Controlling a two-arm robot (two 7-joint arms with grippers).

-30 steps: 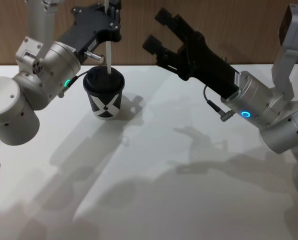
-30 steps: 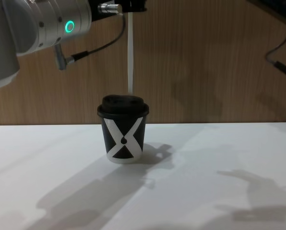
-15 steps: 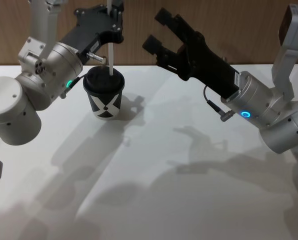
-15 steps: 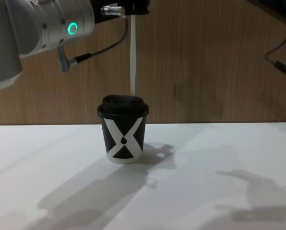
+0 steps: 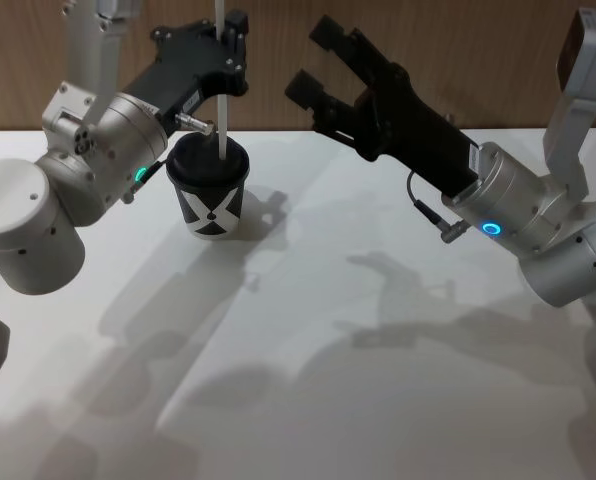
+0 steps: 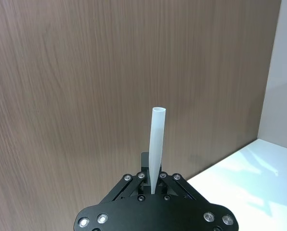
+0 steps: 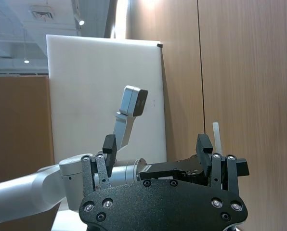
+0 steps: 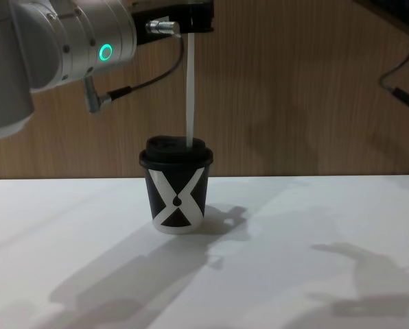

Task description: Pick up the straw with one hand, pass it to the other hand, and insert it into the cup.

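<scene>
The black cup [image 5: 209,192] [image 8: 177,186] with the white X stands on the white table, at the back left. My left gripper [image 5: 221,62] [image 8: 191,22] hangs straight above it, shut on the upper part of the white straw [image 5: 219,115] [image 8: 189,89]. The straw stands upright and its lower end meets the top of the domed lid. In the left wrist view the straw [image 6: 158,144] rises from between the closed fingers of the left gripper [image 6: 153,186]. My right gripper [image 5: 315,60] [image 7: 156,144] is open and holds nothing, to the right of the cup and above the table.
A brown wooden wall [image 8: 314,82] runs close behind the cup. The white table [image 5: 378,380] stretches bare to the front and right, crossed by the arms' shadows. A cable [image 8: 132,86] loops down from the left wrist, left of the straw.
My left gripper has come down with the straw, whose lower end has gone from just above the lid to the lid's top. The right arm and the cup have stayed still.
</scene>
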